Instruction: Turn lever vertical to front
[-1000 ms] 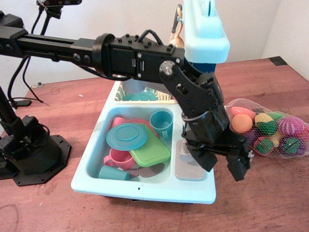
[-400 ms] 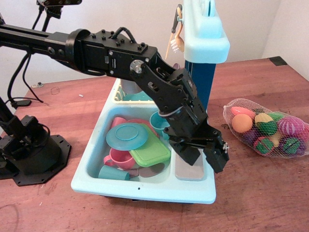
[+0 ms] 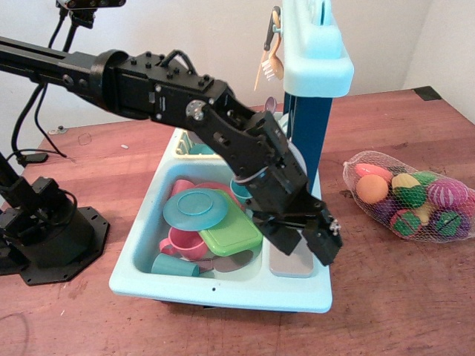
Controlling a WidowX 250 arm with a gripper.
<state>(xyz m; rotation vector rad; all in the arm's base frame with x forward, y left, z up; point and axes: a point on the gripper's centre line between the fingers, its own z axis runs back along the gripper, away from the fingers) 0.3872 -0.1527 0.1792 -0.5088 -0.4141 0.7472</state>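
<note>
Black arm reaches in from upper left, elbow bent down over the light-blue toy sink (image 3: 223,285), wrist angled down-right so the gripper (image 3: 306,245) hangs over the sink's right rim. Its two black fingers are spread apart, holding nothing. The lever itself is hidden behind the gripper, can't tell its position; only the grey plate (image 3: 291,263) shows below the fingers, with a blue plate (image 3: 195,208), green lid (image 3: 230,231) and pink cup (image 3: 183,243) in the basin and a net bag of toy fruit (image 3: 408,196) well apart on the right.

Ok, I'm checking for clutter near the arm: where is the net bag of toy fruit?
The net bag of toy fruit lies on the wooden table, right of the toy sink and apart from the gripper.
</note>
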